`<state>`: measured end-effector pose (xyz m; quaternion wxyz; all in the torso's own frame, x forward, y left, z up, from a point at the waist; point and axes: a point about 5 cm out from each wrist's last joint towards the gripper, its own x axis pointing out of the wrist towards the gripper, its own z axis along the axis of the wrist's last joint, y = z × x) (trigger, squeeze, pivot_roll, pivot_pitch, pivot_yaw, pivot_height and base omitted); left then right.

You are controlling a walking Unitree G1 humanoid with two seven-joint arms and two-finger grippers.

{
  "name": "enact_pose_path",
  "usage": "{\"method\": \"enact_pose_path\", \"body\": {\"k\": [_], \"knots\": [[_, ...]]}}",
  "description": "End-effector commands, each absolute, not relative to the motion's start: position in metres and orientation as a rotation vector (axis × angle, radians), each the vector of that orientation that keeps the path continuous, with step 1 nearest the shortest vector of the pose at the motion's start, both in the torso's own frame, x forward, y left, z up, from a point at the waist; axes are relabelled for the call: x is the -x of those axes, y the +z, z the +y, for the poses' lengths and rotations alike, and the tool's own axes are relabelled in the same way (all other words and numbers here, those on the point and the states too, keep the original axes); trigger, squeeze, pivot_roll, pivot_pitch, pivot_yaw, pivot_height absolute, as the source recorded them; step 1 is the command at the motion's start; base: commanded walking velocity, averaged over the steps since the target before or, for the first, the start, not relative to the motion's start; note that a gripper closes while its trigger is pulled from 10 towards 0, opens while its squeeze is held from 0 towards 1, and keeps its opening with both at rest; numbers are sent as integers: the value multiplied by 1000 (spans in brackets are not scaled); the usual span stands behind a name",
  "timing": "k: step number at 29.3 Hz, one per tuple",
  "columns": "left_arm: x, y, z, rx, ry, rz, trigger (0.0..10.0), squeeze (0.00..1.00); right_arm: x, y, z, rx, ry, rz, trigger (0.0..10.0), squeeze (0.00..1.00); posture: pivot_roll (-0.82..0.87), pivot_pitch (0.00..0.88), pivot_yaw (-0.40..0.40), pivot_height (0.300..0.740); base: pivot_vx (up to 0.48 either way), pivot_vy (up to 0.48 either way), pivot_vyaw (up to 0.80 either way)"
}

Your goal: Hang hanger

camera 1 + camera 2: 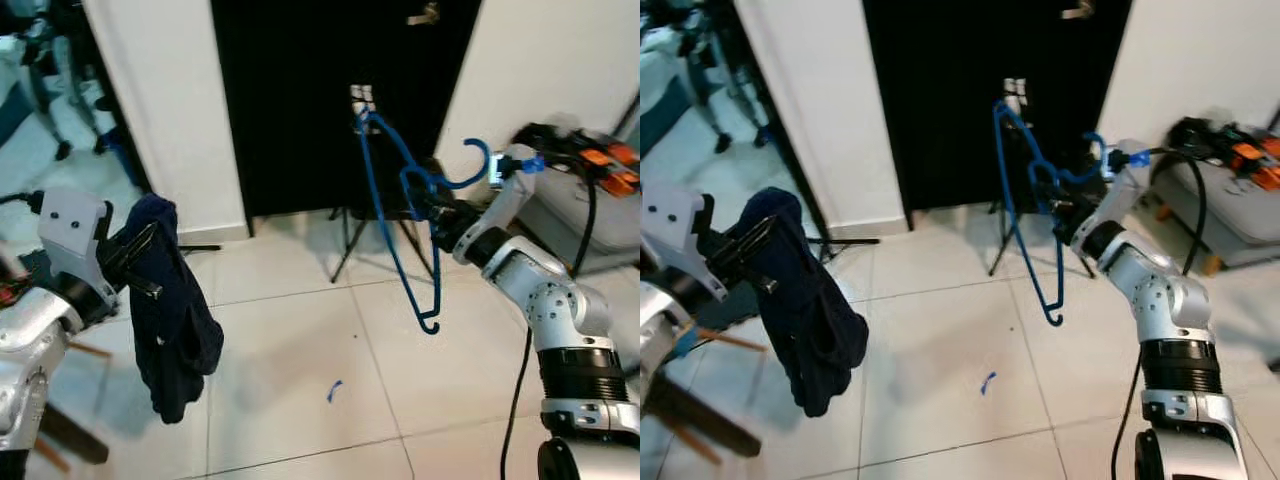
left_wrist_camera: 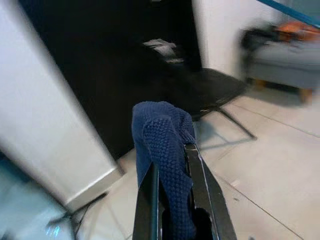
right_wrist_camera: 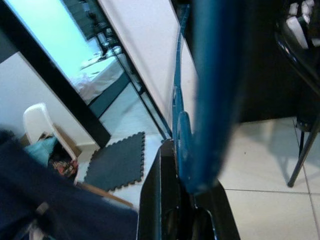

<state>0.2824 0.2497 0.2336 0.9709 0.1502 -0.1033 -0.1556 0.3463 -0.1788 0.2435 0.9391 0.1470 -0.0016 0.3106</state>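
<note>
Hanger (image 1: 400, 215) in right pincer (image 1: 436, 212)

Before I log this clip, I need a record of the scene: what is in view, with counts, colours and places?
hanger: one, blue, held up in the air in front of the dark doorway
garment: one, dark blue knit, hanging from the left pincer above the tiled floor
chair: one, black, by the doorway behind the hanger
scrap: one, blue, on the white floor tiles
footstool: one, grey, at the right wall, orange and black items on it
left pincer: shut on the garment
right pincer: shut on the hanger
</note>
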Motion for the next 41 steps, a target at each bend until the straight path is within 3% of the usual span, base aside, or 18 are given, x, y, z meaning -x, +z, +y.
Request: {"method": "enact_pose_path", "body": {"k": [1,8,15,27,37,41], "knots": [[-286,244,248,-374,-347,-214,10000,0,-341,249,-176,-231,690,-2,10000,0,-66,73,5,740,0,0,-800],[-297,286,240,-522,-399,-343,10000,0,-324,253,-177,-46,811,70,10000,0,-74,78,-6,740,0,0,-800],[-309,309,237,-654,-358,-416,10000,0,-311,256,-169,-12,907,103,10000,0,-85,66,0,740,0,0,-800],[-321,312,231,-602,-356,-463,10000,0,-285,258,-169,91,1101,161,10000,0,-115,38,-11,740,0,0,-800],[-323,322,212,-647,-443,-467,10000,0,-270,270,-156,158,1231,150,10000,0,-113,25,-16,740,0,0,0],[-324,321,204,-593,-458,-415,10000,0,-271,268,-152,189,1222,166,10000,0,-110,25,-18,740,0,0,0]]}}
